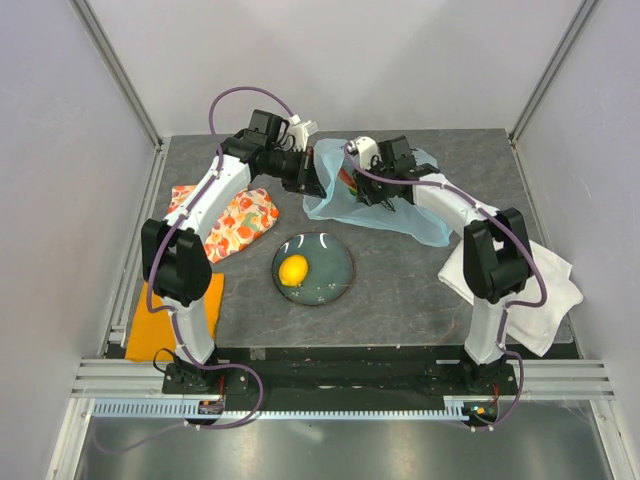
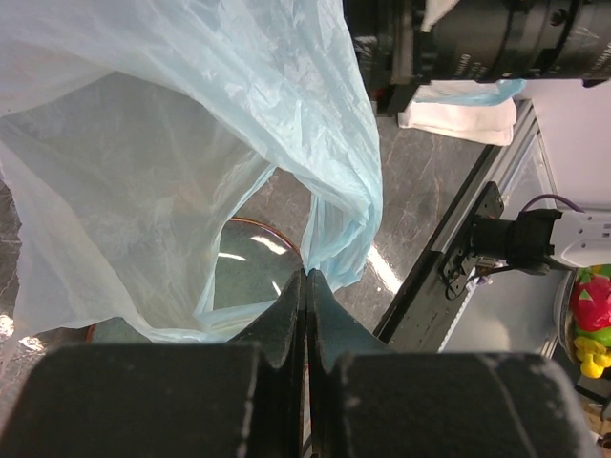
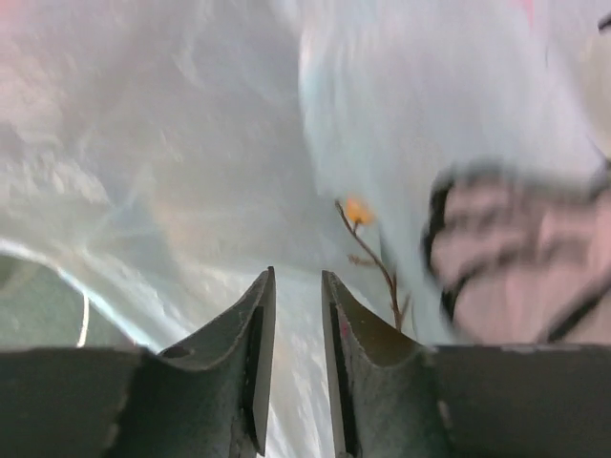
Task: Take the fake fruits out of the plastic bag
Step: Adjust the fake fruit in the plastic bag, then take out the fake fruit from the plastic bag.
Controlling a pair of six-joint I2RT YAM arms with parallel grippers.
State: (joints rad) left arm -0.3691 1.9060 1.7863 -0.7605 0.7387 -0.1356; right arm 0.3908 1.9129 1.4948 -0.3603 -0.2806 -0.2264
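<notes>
Now the left gripper (image 2: 305, 286) pinches the plastic bag's (image 1: 420, 225) rim, far mid-desk (image 1: 400, 290); the right gripper (image 3: 297, 296), narrowly parted and empty, probes inside. Next it must close on a fruit (image 1: 346, 180).

Bright even light, soft shadows, glare streaks on plate (image 2: 250, 277) ahead of left gripper (image 2: 305, 279), plastic bag (image 3: 191, 143) blurred beyond right gripper (image 3: 297, 279).

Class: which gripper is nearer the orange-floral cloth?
Left. The left gripper pinches the edge of the plastic bag just right of the orange-floral cloth; the right gripper is farther right, reaching into the bag.
</notes>
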